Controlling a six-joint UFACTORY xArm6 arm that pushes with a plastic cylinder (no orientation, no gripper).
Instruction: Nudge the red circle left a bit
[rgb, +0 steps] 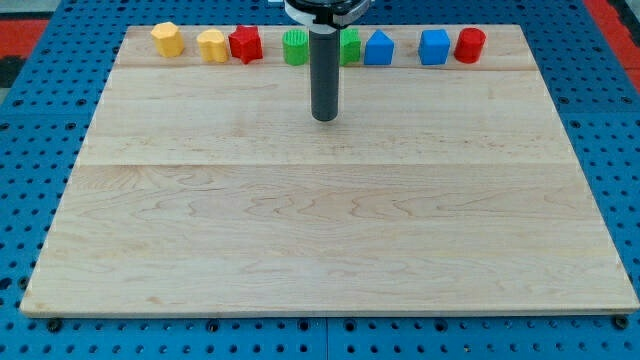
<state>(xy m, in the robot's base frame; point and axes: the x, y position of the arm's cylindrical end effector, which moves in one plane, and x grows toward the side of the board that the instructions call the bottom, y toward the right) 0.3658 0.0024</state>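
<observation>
The red circle (469, 45) stands at the right end of a row of blocks along the board's top edge. Just to its left is a blue cube (433, 47). My tip (324, 117) rests on the board below the row, well to the left of the red circle and apart from every block. The rod rises from it and hides part of a green block (349, 46).
The row also holds, from the view's left, a yellow block (168, 39), a yellow heart-like block (211, 46), a red star (245, 44), a green cylinder (295, 47) and a blue house-shaped block (378, 48). The wooden board (320, 230) lies on a blue pegboard.
</observation>
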